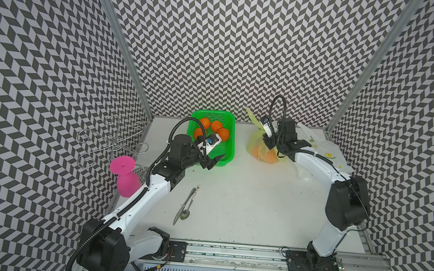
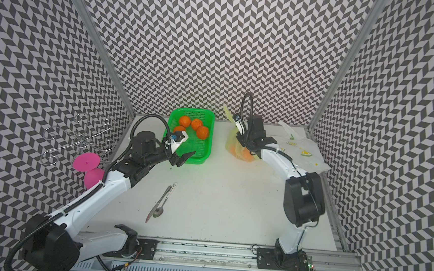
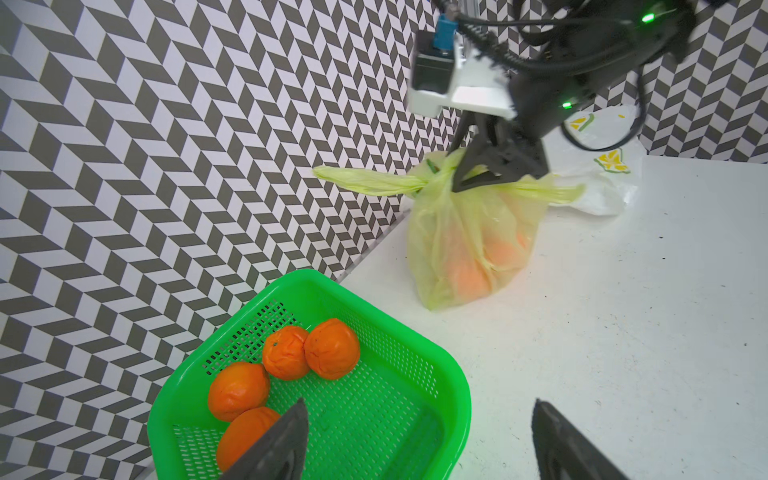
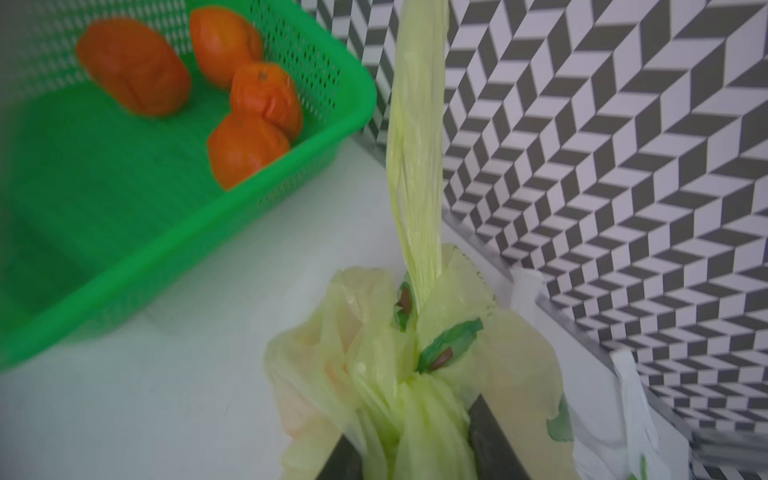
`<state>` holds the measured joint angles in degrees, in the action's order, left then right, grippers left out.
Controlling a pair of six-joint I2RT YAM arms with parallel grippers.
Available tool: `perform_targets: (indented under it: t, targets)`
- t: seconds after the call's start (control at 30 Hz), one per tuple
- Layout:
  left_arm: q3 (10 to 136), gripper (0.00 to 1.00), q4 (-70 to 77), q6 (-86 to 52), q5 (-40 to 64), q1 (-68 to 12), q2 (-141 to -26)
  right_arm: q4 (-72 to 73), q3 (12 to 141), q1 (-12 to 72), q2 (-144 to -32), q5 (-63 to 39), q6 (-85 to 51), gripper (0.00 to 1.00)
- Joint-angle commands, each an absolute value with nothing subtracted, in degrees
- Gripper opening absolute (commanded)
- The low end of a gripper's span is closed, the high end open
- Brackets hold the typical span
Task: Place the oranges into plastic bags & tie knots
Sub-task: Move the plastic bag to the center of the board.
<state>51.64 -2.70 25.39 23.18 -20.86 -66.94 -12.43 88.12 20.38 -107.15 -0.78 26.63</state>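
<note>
Pinching the knotted neck of the translucent yellow-green bag [image 3: 465, 232], the right gripper [image 4: 415, 440] clamps it beside the green basket [image 3: 453, 382]. Oranges [image 3: 471, 278] glow through the bag. The left gripper [image 3: 419, 415] hangs spread wide.

Oranges [image 3: 471, 279] hazy inside yellow-green bag [image 3: 434, 226]; basket [image 4: 187, 232] blurred.

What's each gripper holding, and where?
Right gripper pinches the yellow-green bag at its gathered neck, by the knot. Left gripper is open by the basket, holding nothing.
</note>
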Motion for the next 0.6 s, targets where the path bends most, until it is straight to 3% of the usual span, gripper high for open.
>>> perform_targets:
  t: [0.0,0.1,0.27,0.43,0.57]
  targets:
    - [51.7,0.85,-3.0,24.9,22.9,-20.6,-65.2,-16.5,101.4,20.8,-113.6,-6.4,21.8,0.37]
    - [51.7,0.86,-2.9,24.9,23.0,-20.5,-65.2,-20.1,105.7,20.7,-114.5,-10.7,20.2,0.53]
    - [51.4,0.86,-3.1,25.0,24.5,-20.6,-65.5,-16.3,94.2,17.4,-104.6,-9.0,21.7,0.79]
    - [51.5,0.86,-3.2,24.9,27.0,-20.5,-65.4,-11.0,82.4,7.0,-96.8,-7.1,22.2,0.86]
    - [51.4,0.9,-3.2,25.4,28.7,-21.0,-65.8,-7.8,79.2,0.8,-99.4,-3.5,23.1,0.9]
